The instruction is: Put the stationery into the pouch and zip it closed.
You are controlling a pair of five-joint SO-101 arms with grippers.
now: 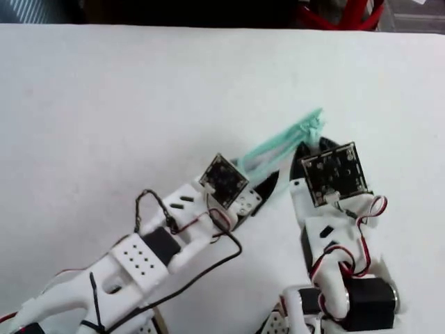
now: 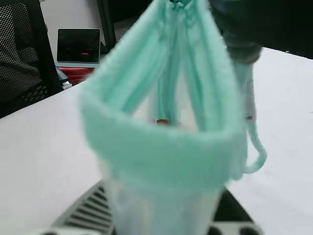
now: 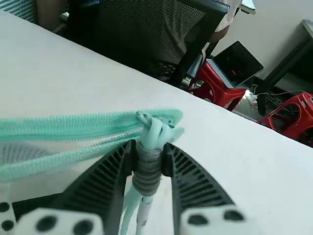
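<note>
L gripper (image 1: 259, 189) has its jaws clenched on the near end of the mint mesh pouch (image 1: 274, 149), prob. so it can't slide on the white tabletop (image 1: 104, 104). The pouch is stretched tight btw both arms. Its mouth gapes, w/ an orange bit (image 2: 162, 121) inside, maybe stationery. R gripper (image 3: 149, 151) jaws are clenched on the zip pull (image 3: 148, 171), I think to drag the zip shut.
</note>
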